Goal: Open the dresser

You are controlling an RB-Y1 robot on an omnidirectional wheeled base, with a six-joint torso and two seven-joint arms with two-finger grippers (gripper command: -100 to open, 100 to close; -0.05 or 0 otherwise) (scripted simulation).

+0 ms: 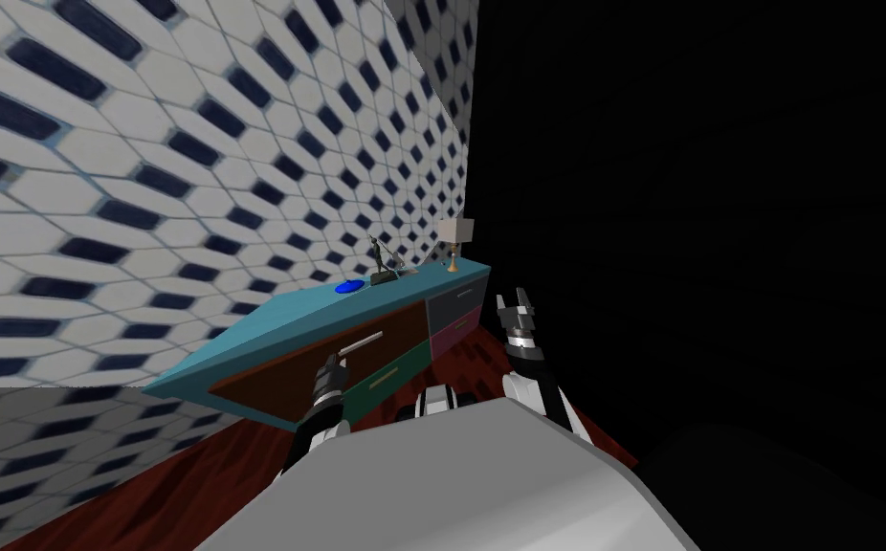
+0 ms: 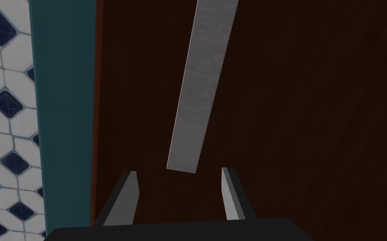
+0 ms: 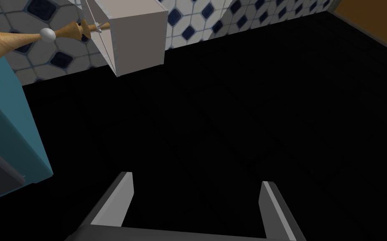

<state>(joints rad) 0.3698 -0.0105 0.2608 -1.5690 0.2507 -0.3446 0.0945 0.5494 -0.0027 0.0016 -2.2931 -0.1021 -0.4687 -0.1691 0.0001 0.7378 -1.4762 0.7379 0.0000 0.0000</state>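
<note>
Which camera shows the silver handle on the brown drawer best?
The left wrist view: the handle runs large across the brown drawer front, its end just ahead of the open left end effector. The head view shows it as a small sliver on the teal dresser. The right wrist view faces the dresser's end and a lamp.

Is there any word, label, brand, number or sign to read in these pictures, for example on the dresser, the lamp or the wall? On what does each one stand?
None: no text can be read anywhere.
The dresser and its grey handle are plain, the lamp shade is blank, and the tiled wall bears only dark diamonds.
</note>
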